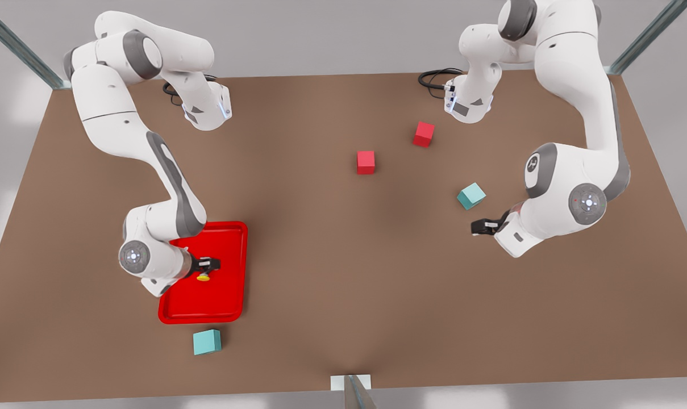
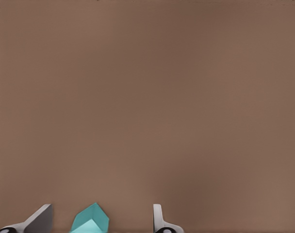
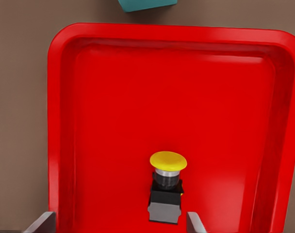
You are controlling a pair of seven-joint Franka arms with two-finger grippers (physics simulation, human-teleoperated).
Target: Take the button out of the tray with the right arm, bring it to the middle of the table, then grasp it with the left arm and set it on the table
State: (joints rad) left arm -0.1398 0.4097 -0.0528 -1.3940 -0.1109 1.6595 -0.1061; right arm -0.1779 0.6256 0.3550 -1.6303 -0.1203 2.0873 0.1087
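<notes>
The button [image 3: 167, 187], a yellow cap on a grey-black body, lies on its side in the red tray [image 3: 138, 77]. My right gripper [image 3: 119, 219] is open just over it, and the button's body sits between the fingertips [image 3: 195, 222], close to one of them. In the front view this gripper [image 1: 208, 264] is over the tray [image 1: 229, 238] at the front view's left, with the button [image 1: 203, 277] beside it. My left gripper [image 1: 482, 226] waits open low over the table [image 1: 343, 255] at the front view's right.
A teal cube [image 1: 207, 341] lies just outside the tray's near rim. Another teal cube [image 1: 471, 195] lies close to the left gripper [image 2: 99, 218], seen between its fingertips [image 2: 40, 217]. Two red cubes [image 1: 366, 162] [image 1: 423, 134] lie toward the back middle.
</notes>
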